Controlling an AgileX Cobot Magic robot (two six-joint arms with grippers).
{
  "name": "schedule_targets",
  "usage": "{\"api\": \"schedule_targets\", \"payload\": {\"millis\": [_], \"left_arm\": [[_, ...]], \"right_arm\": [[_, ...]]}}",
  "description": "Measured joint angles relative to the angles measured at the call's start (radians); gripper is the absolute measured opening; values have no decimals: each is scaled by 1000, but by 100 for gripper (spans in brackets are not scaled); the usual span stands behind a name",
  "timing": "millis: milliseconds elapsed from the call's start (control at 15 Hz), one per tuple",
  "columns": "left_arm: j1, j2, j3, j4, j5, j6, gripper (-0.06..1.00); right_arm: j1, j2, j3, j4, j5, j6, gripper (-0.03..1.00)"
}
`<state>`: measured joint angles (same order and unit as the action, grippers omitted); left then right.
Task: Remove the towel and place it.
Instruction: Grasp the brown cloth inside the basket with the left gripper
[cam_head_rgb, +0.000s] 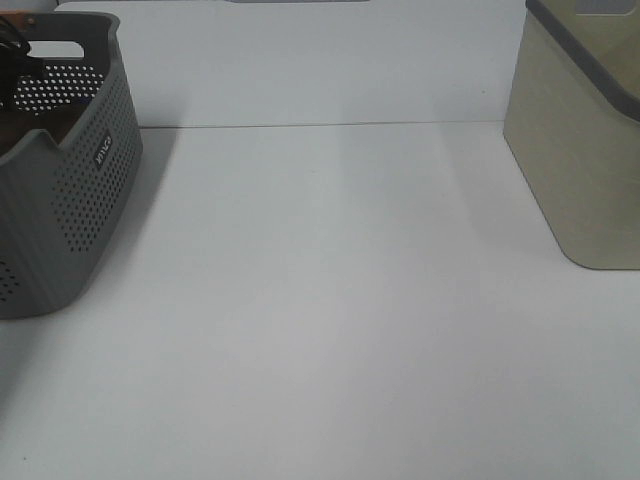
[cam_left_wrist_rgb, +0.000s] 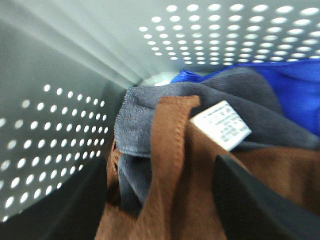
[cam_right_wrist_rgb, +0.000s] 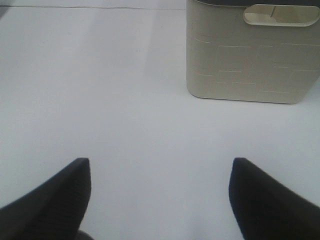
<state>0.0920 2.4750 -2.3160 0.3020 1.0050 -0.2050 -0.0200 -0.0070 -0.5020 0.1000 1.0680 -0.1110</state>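
Left wrist view: the dark reddish-brown plush towel (cam_left_wrist_rgb: 175, 165) lies inside the grey perforated plastic basket (cam_left_wrist_rgb: 50, 130) (against a grey cloth (cam_left_wrist_rgb: 145, 117) and a blue cloth (cam_left_wrist_rgb: 300, 95)), left jaws spread over it, gripping nothing; right jaws gape empty above the white desk (cam_right_wrist_rgb: 150, 100).

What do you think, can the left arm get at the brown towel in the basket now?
Likely yes: its fingers are open inside the grey basket, close over the towel, which lies on the grey cloth with nothing covering it.

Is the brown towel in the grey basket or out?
In: the towel lies between the basket walls, beside a grey cloth and a blue cloth.
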Motion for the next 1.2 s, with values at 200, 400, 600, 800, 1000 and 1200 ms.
{"api": "schedule_targets", "payload": {"millis": [200, 400, 600, 800, 1000, 1200], "left_arm": [[7, 16, 0, -1, -44, 0, 55], [9, 28, -1, -6, -68, 0, 48], [10, 46, -1, -19, -69, 1, 29], [10, 47, -6, -20, -73, 34, 10], [7, 48, -27, -20, -71, 48, 0], [-9, 41, -54, -26, -58, 46, 0]], "right_arm": [[0, 0, 0, 0, 0, 0, 73], [0, 0, 0, 0, 0, 0, 73], [0, 0, 0, 0, 0, 0, 73], [0, 0, 0, 0, 0, 0, 73], [0, 0, 0, 0, 0, 0, 73], [0, 0, 0, 0, 0, 0, 73]]}}
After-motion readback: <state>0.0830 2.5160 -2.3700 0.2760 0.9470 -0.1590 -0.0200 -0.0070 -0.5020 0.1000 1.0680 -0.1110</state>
